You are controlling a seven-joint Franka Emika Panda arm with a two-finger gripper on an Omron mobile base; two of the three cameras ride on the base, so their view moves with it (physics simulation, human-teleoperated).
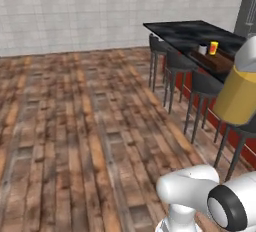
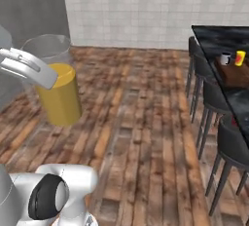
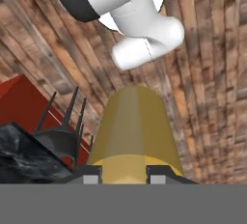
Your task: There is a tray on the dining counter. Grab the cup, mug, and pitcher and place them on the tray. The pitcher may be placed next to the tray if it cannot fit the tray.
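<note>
One long black worktop (image 1: pixel 190 32) runs along the right, with four dark stools (image 1: pixel 200 83) counted beside it in the left base view. One brown tray (image 2: pixel 237 75) lies on it, carrying one grey mug (image 2: pixel 225 58) and one yellow cup (image 2: pixel 240 57) just beside each other. One pitcher (image 2: pixel 59 91), orange-yellow below and clear above, hangs tilted over the wooden floor, clamped in the gripper (image 3: pixel 123 175), well apart from the tray
</note>
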